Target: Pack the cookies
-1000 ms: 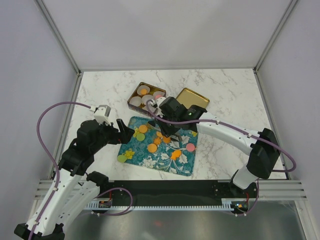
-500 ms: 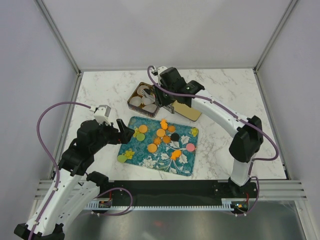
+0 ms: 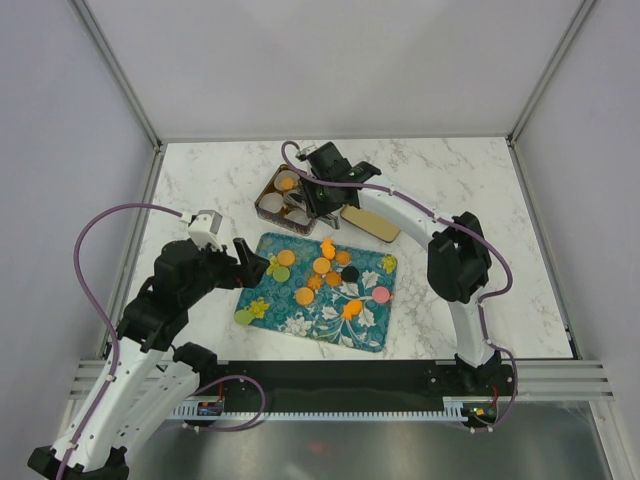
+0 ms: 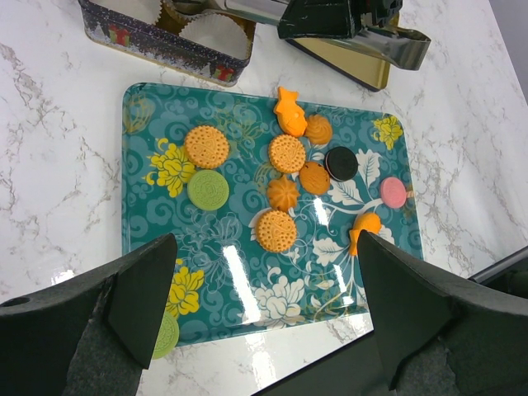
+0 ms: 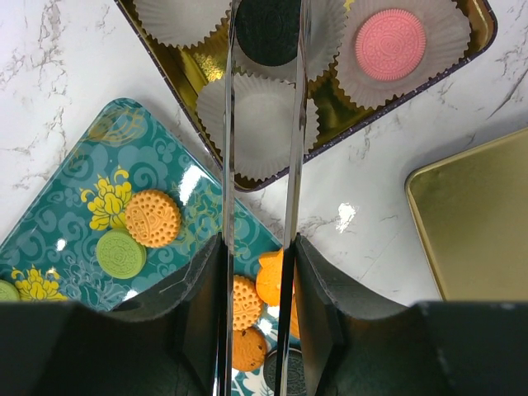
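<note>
right tool (image 5: 266,12) pinches a black cookie (image 5: 268,35) over a paper cup (image 5: 326,37) in the tin (image 4: 165,48), far of the tray (image 4: 148,239) where the other cookies (image 4: 286,153) lie; lower centred, release flat, lift straight out; left tool (image 4: 268,285) wide open, empty, above tray

On the marble table (image 3: 460,190) we see a teal floral tray (image 3: 300,325) and, just beyond it, an open tin (image 3: 262,206) lined with white paper cups (image 5: 177,16) — a gold lid (image 3: 370,222) lying beside it.
</note>
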Controlling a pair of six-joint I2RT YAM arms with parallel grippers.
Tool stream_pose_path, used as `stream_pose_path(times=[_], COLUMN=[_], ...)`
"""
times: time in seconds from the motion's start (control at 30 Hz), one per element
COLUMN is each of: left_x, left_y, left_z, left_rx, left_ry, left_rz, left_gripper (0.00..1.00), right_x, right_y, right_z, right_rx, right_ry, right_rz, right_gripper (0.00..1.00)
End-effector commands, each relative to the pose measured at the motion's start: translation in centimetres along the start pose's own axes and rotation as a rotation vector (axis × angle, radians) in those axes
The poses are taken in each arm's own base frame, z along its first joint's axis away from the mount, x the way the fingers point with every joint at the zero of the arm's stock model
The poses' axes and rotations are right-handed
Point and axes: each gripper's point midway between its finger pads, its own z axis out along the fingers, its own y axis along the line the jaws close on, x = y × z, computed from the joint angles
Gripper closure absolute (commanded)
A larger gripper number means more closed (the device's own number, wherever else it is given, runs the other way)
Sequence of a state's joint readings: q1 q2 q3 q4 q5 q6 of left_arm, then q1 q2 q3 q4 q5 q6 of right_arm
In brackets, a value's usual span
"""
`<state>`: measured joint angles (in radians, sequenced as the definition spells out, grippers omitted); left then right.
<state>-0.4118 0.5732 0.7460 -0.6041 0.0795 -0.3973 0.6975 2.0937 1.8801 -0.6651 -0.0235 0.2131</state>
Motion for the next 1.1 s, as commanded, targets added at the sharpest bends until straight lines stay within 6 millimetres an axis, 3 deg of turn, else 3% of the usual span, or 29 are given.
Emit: stream_pose_path(times=[0.0, 0.6, 0.73, 0.87, 1.0, 1.07], left_x=[-0.6, -0.5, -0.6, -0.6, -0.5, -0.6], left_y=[0.2, 0.1, 0.1, 0.1, 0.1, 0.0], left_z=[0.1, 0.1, 0.1, 0.1, 0.1, 0.0], left_rx=[-0.005, -0.004, -0.004, -0.004, -0.002, 0.000], left_ry=[-0.027, -0.025, -0.028, -0.026, -0.026, -0.027], left_rz=[0.035, 0.035, 0.036, 0.035, 0.034, 0.036], left_gripper=[0.02, 0.02, 0.02, 0.02, 0.02, 0.02], right_x=[-3.3, -4.1, -4.9, -6.0, -4.3, -2.0], right_y=[0.9, 0.5, 0.7, 1.2, 1.7, 2.6], right_z=[-1.3, -2.5, -4.1, -8.2, -11.5, -12.7], right_rx=[-0.021, 0.006, 0.000, -0.025, -0.039, -0.056], right_ry=[-0.102, -0.130, -0.160, -0.220, -0.234, -0.216], right_rz=[0.000, -0.011, -0.009, -0.003, -0.007, -0.029], right_gripper=[0.60, 0.39, 0.44, 0.50, 0.50, 0.50])
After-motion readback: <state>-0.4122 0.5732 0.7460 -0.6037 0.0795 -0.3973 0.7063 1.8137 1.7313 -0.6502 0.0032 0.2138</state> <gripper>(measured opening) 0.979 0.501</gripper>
